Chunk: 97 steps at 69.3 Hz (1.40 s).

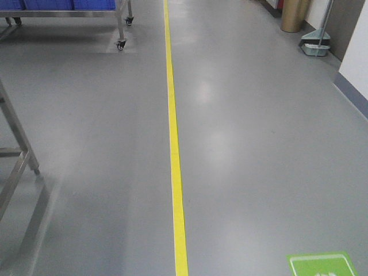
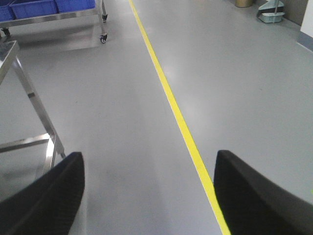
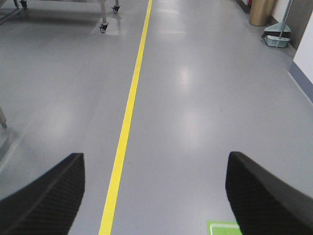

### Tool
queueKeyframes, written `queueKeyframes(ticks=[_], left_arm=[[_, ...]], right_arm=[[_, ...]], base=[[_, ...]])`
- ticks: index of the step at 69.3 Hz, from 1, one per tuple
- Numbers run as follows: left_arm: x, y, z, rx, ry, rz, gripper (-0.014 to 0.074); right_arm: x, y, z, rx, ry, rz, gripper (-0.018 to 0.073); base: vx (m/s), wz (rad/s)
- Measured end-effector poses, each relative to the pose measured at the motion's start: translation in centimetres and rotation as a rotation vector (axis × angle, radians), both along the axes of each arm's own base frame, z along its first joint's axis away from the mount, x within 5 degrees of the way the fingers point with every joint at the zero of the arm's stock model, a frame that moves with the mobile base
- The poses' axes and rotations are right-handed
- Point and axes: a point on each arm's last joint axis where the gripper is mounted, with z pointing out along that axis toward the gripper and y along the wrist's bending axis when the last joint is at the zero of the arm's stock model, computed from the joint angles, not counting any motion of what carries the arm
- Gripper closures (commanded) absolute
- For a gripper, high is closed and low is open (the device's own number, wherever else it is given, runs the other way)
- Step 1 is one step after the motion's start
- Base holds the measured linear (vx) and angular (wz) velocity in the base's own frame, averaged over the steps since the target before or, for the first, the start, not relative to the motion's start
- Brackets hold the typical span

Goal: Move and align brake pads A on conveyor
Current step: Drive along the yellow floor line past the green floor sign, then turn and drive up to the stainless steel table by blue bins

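The brake pads and the conveyor are out of view in every frame. In the left wrist view my left gripper (image 2: 149, 191) stands open over bare grey floor, its black fingers (image 2: 54, 196) wide apart with nothing between them. My right gripper (image 3: 154, 191) is also open above the floor, black ribbed fingers (image 3: 259, 196) spread and empty. Neither gripper shows in the front view.
A yellow floor line (image 1: 174, 149) runs straight ahead. A steel table frame (image 1: 17, 155) stands at the left, and a wheeled steel cart (image 1: 118, 23) with blue bins (image 2: 34, 7) at the far left. A bin (image 1: 294, 14) and dustpan (image 1: 316, 43) sit far right. A green floor mark (image 1: 321, 264) lies near right.
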Motion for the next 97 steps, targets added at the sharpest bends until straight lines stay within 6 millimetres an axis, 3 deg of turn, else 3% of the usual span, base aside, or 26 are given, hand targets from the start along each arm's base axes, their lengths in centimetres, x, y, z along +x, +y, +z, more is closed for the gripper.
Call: queueKeyframes(ticks=[69, 97], left_arm=[[0.07, -0.01, -0.16, 0.001, 0.006, 0.000, 0.0080], [0.07, -0.03, -0.16, -0.001, 0.006, -0.001, 0.0080]], right_arm=[[0.00, 0.00, -0.01, 0.000, 0.001, 0.000, -0.0003], [0.00, -0.01, -0.01, -0.001, 0.001, -0.001, -0.0003]], base=[[0.69, 0.00], [0.48, 0.42]])
